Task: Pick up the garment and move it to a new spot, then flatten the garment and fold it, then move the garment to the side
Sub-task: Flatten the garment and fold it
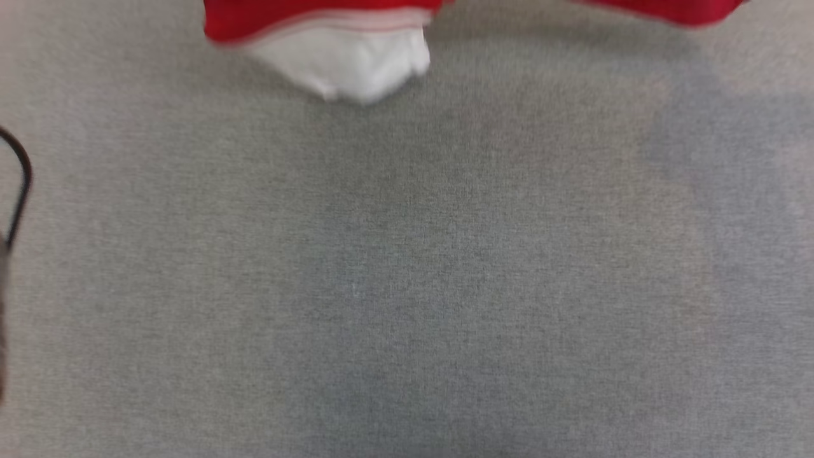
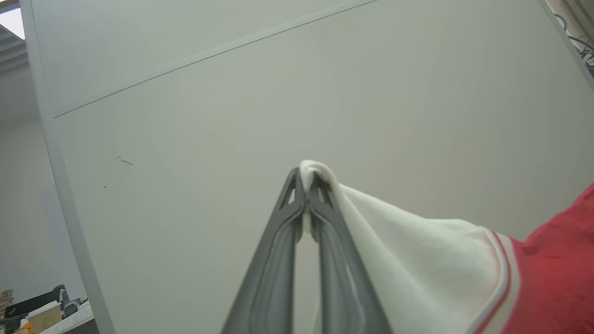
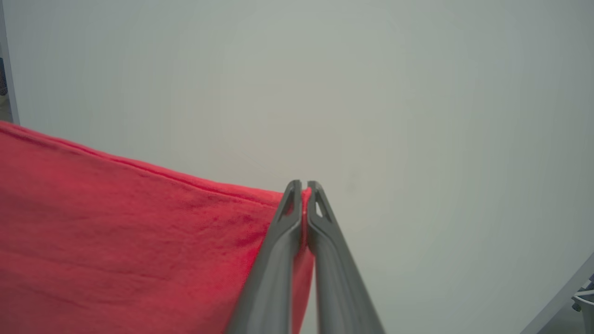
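The garment (image 1: 318, 16), where did it sit in the head view?
— Along the top edge, blurred. At the far left a black cable (image 1: 19, 184) looped. Right of it came a red band with striped trim and a white sleeve hanging below it, and further right another strip of red at the top corner. Below it all lay the grey woven surface (image 1: 407, 286), with soft shadows beneath the cloth. Whether the cloth touched that surface I could not tell.
— And the left tool?
— The left tool (image 2: 306, 178) was pinched narrow on the white sleeve's edge, and a small fold of white stood up between the tips. From there the garment (image 2: 417, 269) ran down to the right: white first, then the striped trim, then red at the right edge. Behind it stood a pale wall panel (image 2: 278, 93) with a thin seam slanting across. A small cardboard box sat among clutter in the lower left corner.
— The right tool?
— The right tool (image 3: 302, 185) was likewise clamped on the cloth, a sliver of red showing between the tips. The garment (image 3: 116, 255) spread away to the left of the fingers as a plain red sheet, its top hem drawn taut up to the grip. A plain pale wall (image 3: 417, 116) stood behind.
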You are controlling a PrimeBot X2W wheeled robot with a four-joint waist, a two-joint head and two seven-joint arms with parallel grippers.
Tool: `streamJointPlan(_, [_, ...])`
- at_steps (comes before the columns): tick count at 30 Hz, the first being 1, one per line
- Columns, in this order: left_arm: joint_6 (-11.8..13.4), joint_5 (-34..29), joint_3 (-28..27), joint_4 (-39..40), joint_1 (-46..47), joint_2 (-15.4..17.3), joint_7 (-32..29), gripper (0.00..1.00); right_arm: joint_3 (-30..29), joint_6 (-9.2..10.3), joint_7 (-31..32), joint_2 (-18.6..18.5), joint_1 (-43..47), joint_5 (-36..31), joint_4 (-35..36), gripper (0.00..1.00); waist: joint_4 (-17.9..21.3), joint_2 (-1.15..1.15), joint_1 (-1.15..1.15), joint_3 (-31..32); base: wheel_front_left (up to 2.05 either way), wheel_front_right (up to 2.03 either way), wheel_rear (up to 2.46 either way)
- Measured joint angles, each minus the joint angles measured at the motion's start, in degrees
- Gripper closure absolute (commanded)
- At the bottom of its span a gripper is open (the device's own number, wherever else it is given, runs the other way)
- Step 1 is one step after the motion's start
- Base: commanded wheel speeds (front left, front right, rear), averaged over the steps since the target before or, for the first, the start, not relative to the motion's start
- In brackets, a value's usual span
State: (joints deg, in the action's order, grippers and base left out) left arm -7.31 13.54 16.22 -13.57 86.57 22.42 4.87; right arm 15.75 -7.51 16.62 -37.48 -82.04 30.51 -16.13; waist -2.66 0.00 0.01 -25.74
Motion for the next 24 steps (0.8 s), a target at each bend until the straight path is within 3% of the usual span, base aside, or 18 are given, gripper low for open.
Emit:
streamJointPlan(11, [0.0, 0.6, 6.8, -13.8, 20.3, 1.5, 4.3, 1.0, 5.1, 0.0, -5.4, 3.7, -20.3, -3.5, -13.6, 1.0, 1.1, 0.0, 0.01, -9.1, 0.0, 0.0, 0.0])
streamJointPlan(18, [0.0, 3.5, 8.4, -19.7, 21.5, 1.6, 7.3, 1.0, 9.8, 0.0, -8.9, 5.1, -23.0, -1.8, -19.1, 1.0, 1.3, 0.0, 0.01, -12.5, 0.0, 0.0, 0.0])
streamJointPlan(24, [0.0, 5.7, 9.7, -21.6, 17.4, 1.6, 9.0, 1.0, 13.1, 0.0, -12.5, 5.2, -19.8, 2.1, -22.0, 1.0, 1.7, 0.0, 0.0, -14.2, 0.0, 0.0, 0.0])
